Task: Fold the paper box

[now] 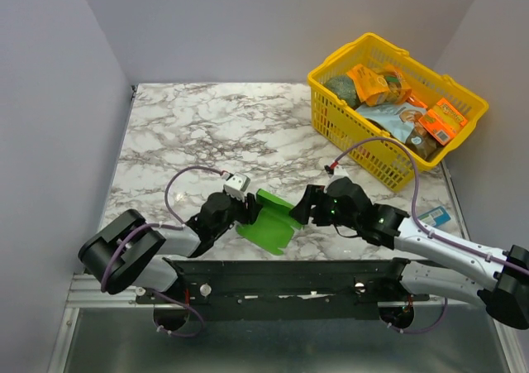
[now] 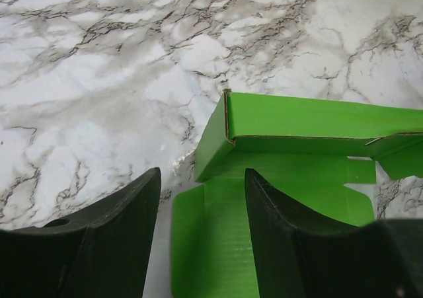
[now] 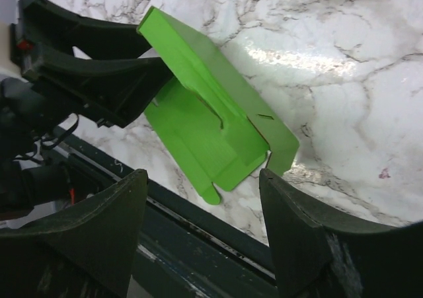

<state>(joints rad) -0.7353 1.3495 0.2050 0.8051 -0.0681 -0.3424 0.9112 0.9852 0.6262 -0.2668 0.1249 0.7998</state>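
The paper box (image 1: 269, 220) is bright green card, partly folded, with one long wall raised and its flaps spread on the marble near the table's front edge. My left gripper (image 1: 245, 210) sits at its left end, open. In the left wrist view a flat flap of the box (image 2: 218, 245) lies between the fingers (image 2: 284, 238) and below them, with marble showing beside it. My right gripper (image 1: 302, 208) is at the box's right side, open and empty. In the right wrist view the box (image 3: 205, 113) lies beyond the gripper (image 3: 202, 174), which hangs over the marble.
A yellow plastic basket (image 1: 355, 137) full of packaged goods stands at the back right. A blue-and-white pack (image 1: 433, 217) lies by the right arm. The black rail (image 1: 281, 274) runs along the near edge.
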